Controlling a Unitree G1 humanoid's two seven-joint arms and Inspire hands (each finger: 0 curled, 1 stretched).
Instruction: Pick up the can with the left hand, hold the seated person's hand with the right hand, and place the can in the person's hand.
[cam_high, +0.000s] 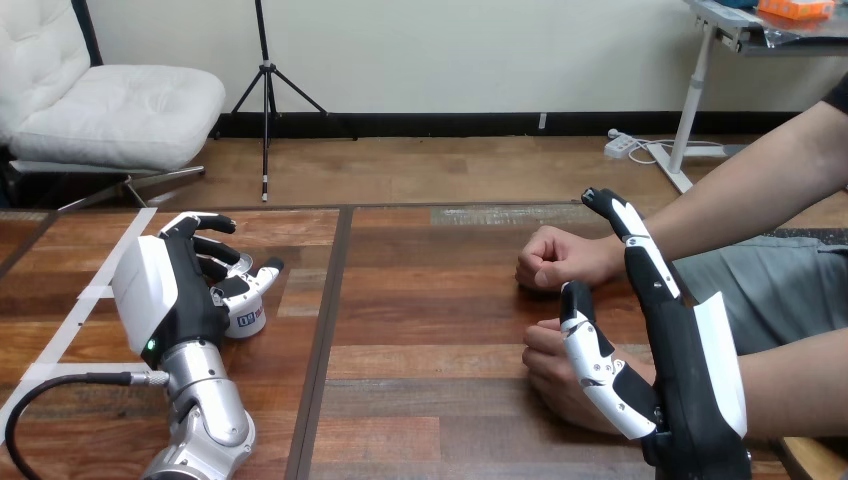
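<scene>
Can gripped, person's hand not yet held.
At 4 o'clock the right hand (690, 360), fingers straight, lies over the person's nearer hand (552, 378), likely to steady it; at 9 o'clock the left hand (175, 290) wraps the can (247, 320) on the table (430, 330).

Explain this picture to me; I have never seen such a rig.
The camera sits on a humanoid robot's head, looking down across a wooden table. The two black-and-white machine hands are the robot's own. Its left hand has fingers curled round a small can at the view's left. Its right hand is open, fingers straight, beside a seated person's two hands: its thumb lies over the nearer hand, and the farther hand is a fist on the table. It grips neither.
</scene>
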